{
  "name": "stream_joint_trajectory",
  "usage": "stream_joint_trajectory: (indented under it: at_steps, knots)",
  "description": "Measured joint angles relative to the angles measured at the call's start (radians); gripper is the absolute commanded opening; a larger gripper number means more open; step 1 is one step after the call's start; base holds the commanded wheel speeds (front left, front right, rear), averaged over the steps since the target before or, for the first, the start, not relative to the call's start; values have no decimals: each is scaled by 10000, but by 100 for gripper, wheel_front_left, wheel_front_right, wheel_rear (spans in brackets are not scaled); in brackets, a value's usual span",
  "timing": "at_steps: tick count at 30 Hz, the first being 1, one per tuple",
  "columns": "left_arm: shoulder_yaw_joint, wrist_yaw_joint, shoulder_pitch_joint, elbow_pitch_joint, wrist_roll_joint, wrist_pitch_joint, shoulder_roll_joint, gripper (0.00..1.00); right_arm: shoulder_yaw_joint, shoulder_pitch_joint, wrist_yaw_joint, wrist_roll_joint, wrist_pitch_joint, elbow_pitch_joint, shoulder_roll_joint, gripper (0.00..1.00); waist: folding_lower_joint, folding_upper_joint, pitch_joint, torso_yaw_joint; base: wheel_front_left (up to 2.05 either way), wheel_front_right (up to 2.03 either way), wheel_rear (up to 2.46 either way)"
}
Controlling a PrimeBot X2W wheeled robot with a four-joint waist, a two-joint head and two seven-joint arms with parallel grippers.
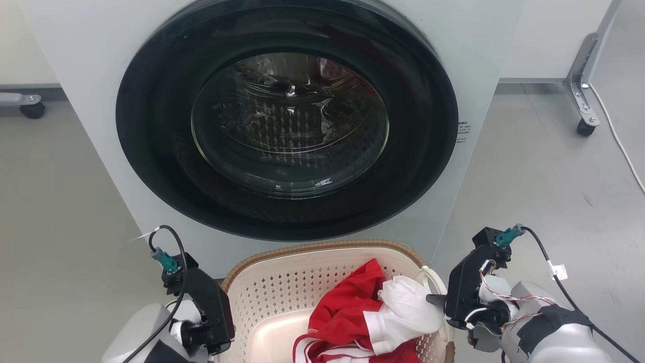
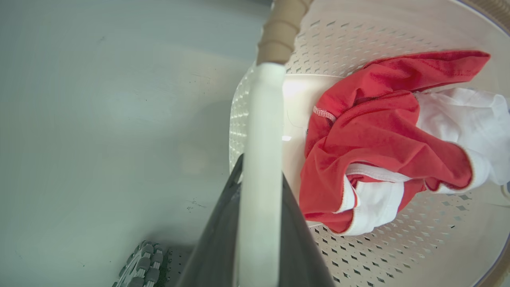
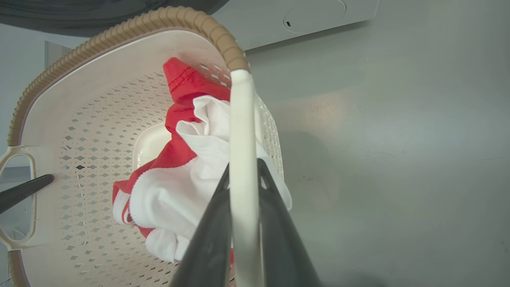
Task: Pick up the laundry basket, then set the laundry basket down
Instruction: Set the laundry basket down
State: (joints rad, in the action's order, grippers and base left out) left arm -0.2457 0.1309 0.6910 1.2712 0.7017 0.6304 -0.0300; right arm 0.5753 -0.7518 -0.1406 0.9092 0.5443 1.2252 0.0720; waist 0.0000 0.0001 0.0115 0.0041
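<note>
The laundry basket (image 1: pixel 322 247), cream-white and perforated with a brown woven-look rim, sits low in the head view in front of the washer. It holds a red and white garment (image 1: pixel 352 307). My left gripper (image 2: pixel 261 175) is shut on the basket's white left handle (image 2: pixel 263 119), one dark finger on each side of the bar. My right gripper (image 3: pixel 244 167) is shut the same way on the right handle (image 3: pixel 241 119). In the head view the left gripper (image 1: pixel 221 322) and right gripper (image 1: pixel 436 300) flank the basket. I cannot tell whether the basket touches the floor.
The white washer (image 1: pixel 90 50) with its shut round dark door (image 1: pixel 287 121) stands right behind the basket. Grey floor lies on both sides. A metal frame leg on a caster (image 1: pixel 584 101) and a white cable (image 1: pixel 620 141) are at the far right, another caster (image 1: pixel 33 108) at the far left.
</note>
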Motion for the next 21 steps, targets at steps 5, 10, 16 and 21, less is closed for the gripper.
stream_joint_trajectory:
  at_steps: [5, 10, 16, 21]
  knots:
    - [-36, 0, -9, -19, 29, -81, -15, 0, 38, 1, 0, 69, -13, -15, 0, 0, 0, 0, -17, 5, 0, 0, 0]
    - [-63, 0, -40, -50, 29, -309, -17, 0, 88, 16, 0, 71, -100, -63, 0, 0, -1, 0, -101, 2, 0, 0, 0]
    - [-153, 0, -42, -146, 27, -627, -27, 0, 102, 25, 0, 115, -213, -134, 10, 0, 1, 0, -328, -8, 0, 0, 0]
    - [-209, -2, -41, -263, 8, -1149, -50, 0, 155, 32, 0, 159, -437, -265, 31, 0, 1, 0, -626, -14, 0, 0, 0]
